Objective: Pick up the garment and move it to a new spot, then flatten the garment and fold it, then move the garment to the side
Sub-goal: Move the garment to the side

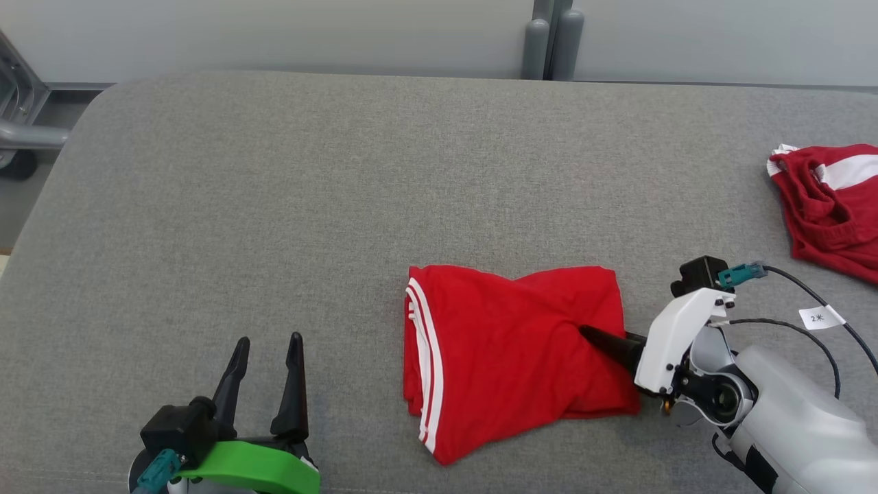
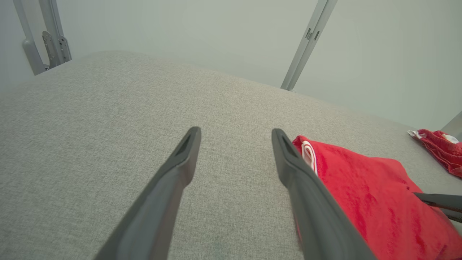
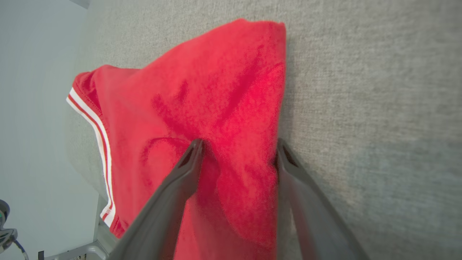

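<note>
Splayed wide, the right end effector (image 3: 239, 146) straddles an edge of the folded red fabric garment with white stripes (image 1: 507, 350) on a grey cloth tabletop (image 1: 274, 206); folding appears done, the move aside not yet. Left end effector (image 1: 269, 339) hovers, fingers apart, beyond its left edge.

Holds the left tool (image 1: 269, 339) at the near left, both dark fingers spread wide and pointing toward the far side, with a green wrist bracket (image 1: 254, 466) just behind them. Reaches in from the near right with the pale right forearm (image 1: 796, 412), white wrist housing (image 1: 675, 339) angled leftward. Carries the right tool (image 1: 593, 337) low, fingers wide apart, pointing left and slightly far.
</note>
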Robot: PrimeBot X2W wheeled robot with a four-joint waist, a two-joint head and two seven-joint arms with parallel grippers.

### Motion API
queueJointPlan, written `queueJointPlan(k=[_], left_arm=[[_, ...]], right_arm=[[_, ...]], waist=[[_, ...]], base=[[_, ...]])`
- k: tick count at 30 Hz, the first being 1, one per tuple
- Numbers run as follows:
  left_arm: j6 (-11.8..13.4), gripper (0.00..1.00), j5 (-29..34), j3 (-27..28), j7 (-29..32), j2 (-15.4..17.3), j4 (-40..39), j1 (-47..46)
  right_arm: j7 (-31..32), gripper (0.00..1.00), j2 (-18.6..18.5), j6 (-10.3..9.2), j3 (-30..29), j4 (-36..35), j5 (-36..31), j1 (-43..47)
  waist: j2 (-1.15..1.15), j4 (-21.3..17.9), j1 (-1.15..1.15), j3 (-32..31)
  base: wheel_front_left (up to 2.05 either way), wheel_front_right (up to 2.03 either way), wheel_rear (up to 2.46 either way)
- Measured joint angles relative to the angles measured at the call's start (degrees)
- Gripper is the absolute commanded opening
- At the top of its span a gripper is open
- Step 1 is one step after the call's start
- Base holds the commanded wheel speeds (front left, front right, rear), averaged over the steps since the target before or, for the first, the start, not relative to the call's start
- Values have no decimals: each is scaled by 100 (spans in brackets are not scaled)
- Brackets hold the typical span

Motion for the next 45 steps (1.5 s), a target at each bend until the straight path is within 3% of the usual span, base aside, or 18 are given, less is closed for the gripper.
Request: queueJointPlan(k=[1, 2, 4, 20, 31, 36, 45], left_arm=[[0, 100, 0, 3, 0, 0, 0, 0], [0, 100, 0, 5, 0, -1, 0, 0], [0, 100, 0, 24, 0, -1, 0, 0], [9, 100, -1, 218, 1, -4, -33, 2], [10, 100, 0, 271, 0, -5, -77, 9], [9, 100, 0, 162, 0, -9, -77, 7], [2, 100, 0, 91, 0, -10, -76, 0]], right_arm=[[16, 44, 10, 13, 20, -2, -5, -1], [21, 35, 10, 38, 37, -3, -7, -2], [22, 1, 0, 46, 86, -11, -30, -3], [-118, 0, -326, 51, -43, -204, -113, -335], [-248, 0, -1105, 41, -492, -289, -272, -933], [-237, 0, -1416, -76, -613, -297, -343, -1133], [-137, 0, -1578, -279, -742, -382, -387, -1545]], waist=[[0, 9, 0, 5], [0, 13, 0, 8], [0, 13, 0, 7], [0, -294, 0, -113], [0, -654, 0, -176], [0, -725, 0, -144], [0, -625, 0, -45]], base=[[0, 0, 0], [0, 0, 0], [0, 0, 0], [0, 0, 0], [0, 0, 0], [0, 0, 0], [0, 0, 0]])
